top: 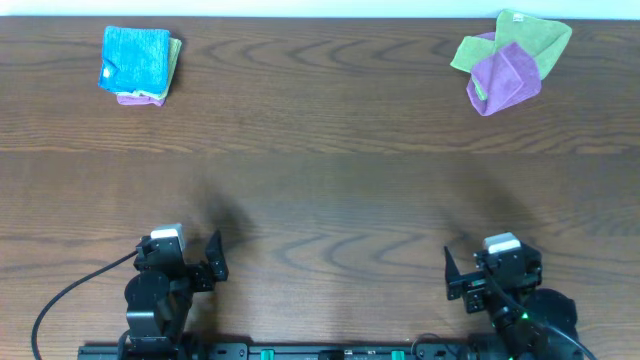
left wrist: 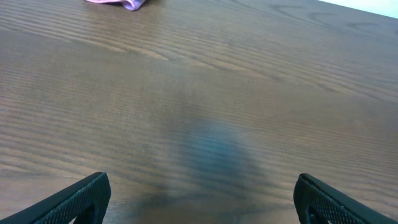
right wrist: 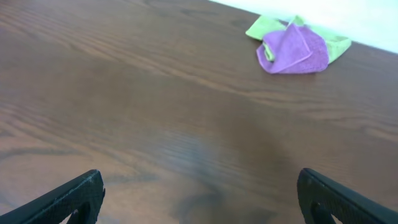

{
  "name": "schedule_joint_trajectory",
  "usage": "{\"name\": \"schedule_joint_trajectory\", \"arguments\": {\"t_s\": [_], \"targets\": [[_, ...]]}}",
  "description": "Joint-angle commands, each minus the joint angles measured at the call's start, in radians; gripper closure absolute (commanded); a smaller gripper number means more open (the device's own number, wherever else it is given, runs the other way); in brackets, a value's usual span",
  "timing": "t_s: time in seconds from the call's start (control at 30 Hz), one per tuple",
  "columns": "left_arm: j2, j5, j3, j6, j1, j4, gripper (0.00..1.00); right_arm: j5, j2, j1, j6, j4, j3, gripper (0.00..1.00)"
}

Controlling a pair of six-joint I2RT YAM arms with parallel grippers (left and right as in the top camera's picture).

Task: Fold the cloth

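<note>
The sky-blue cloth [top: 134,60] lies folded into a small square at the far left of the table, on top of a stack of other folded cloths. A small white tag shows at its left edge. My left gripper [top: 216,262] is open and empty near the front edge, far from the cloth. My right gripper [top: 452,280] is open and empty near the front right. In the left wrist view the open fingers [left wrist: 199,202] frame bare wood, and the same holds in the right wrist view [right wrist: 199,199]. The blue cloth is out of both wrist views.
A folded lime-green cloth [top: 174,58] and a purple one [top: 138,99] lie under the blue cloth; the purple edge shows in the left wrist view [left wrist: 118,3]. A crumpled purple cloth [top: 503,77] on a lime-green cloth [top: 525,38] sits far right, also in the right wrist view [right wrist: 292,50].
</note>
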Motion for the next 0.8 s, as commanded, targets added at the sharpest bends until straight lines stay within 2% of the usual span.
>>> {"name": "schedule_joint_trajectory", "arguments": {"t_s": [0.0, 0.43, 0.77], "targets": [[-0.006, -0.01, -0.011, 0.014, 0.004, 0.006, 0.04, 0.006, -0.014, -0.01, -0.013, -0.001, -0.038, 0.01], [-0.006, -0.01, -0.011, 0.014, 0.004, 0.006, 0.05, 0.004, -0.014, -0.01, -0.012, -0.039, -0.182, 0.01], [-0.006, -0.01, -0.011, 0.014, 0.004, 0.006, 0.04, 0.005, -0.014, -0.009, -0.013, -0.033, -0.189, 0.01]]}}
